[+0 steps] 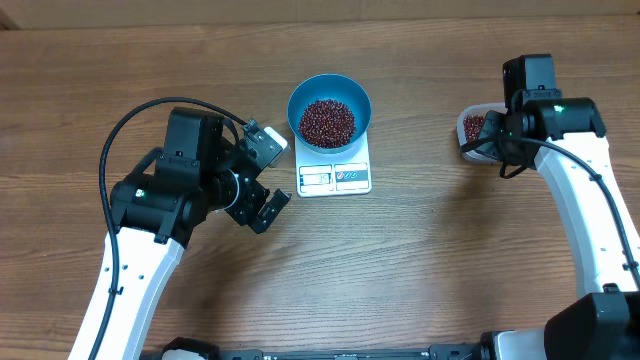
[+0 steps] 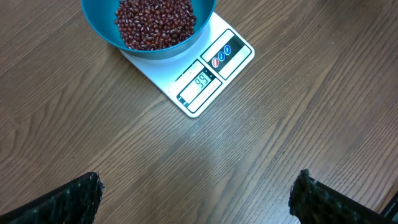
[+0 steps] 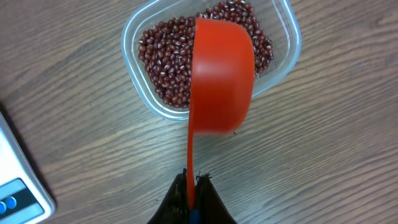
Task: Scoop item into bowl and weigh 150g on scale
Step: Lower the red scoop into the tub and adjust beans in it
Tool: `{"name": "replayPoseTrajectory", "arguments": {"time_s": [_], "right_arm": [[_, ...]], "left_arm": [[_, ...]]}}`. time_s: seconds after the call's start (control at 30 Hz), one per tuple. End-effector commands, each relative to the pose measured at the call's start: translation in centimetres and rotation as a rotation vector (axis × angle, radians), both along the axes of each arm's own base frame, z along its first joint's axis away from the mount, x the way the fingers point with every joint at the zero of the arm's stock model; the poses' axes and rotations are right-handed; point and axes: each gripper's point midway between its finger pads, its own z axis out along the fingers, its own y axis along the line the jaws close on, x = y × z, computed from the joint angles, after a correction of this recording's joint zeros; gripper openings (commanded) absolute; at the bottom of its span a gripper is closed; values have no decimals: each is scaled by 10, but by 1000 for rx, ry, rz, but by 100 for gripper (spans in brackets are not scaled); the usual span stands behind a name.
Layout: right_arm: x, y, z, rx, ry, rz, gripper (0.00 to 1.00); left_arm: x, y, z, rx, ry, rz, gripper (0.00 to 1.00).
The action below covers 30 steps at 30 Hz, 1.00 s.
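The blue bowl (image 1: pixel 330 105) sits on the white scale (image 1: pixel 335 176) at the table's middle, holding dark red-brown beans (image 1: pixel 327 122). In the left wrist view the bowl (image 2: pixel 106 31) and the scale (image 2: pixel 214 74) lie ahead, the display lit. My left gripper (image 1: pixel 262 178) hovers open just left of the scale, nothing between its fingers (image 2: pixel 74 199). My right gripper (image 3: pixel 193 182) is shut on the handle of a red scoop (image 3: pixel 222 84). The scoop is tilted on its side over a clear tub (image 3: pixel 140 93) of beans (image 3: pixel 168 56) at the right.
The clear tub (image 1: pixel 472 132) stands at the far right of the table, partly hidden by the right arm (image 1: pixel 575 190). A black cable (image 1: pixel 140 115) loops over the left arm. Bare wooden tabletop lies between scale and tub.
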Motion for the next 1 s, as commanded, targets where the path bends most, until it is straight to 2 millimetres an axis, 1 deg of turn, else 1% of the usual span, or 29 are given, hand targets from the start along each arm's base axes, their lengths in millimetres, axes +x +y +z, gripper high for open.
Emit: {"name": "replayPoseTrajectory", "arguments": {"time_s": [0.0, 0.17, 0.3, 0.33, 0.4, 0.53, 0.6, 0.7, 0.87, 0.97], "right_arm": [[-1, -7, 10, -60, -17, 69, 4], [-2, -16, 11, -95, -11, 66, 4], [-2, -26, 6, -114, 18, 95, 4], [0, -30, 1, -131, 39, 138, 4], [5, -31, -5, -135, 51, 181, 4], [16, -31, -19, -133, 66, 210, 4], [25, -31, -29, -136, 68, 217, 4], [32, -32, -43, -138, 86, 230, 4], [35, -30, -65, -110, 130, 217, 4], [37, -23, -71, -70, 129, 226, 4]], "left_arm": [[4, -2, 8, -5, -19, -3, 100], [4, -2, 8, -5, -20, -3, 100], [4, -2, 8, -5, -20, -3, 100], [4, -2, 8, -5, -20, -3, 99], [4, -2, 8, -5, -20, -3, 100], [4, -2, 8, -5, -20, -3, 100], [4, -2, 8, -5, -20, -3, 100], [4, -2, 8, -5, -20, -3, 100], [4, -2, 8, -5, -20, -3, 100], [4, -2, 8, -5, -20, -3, 100]]}}
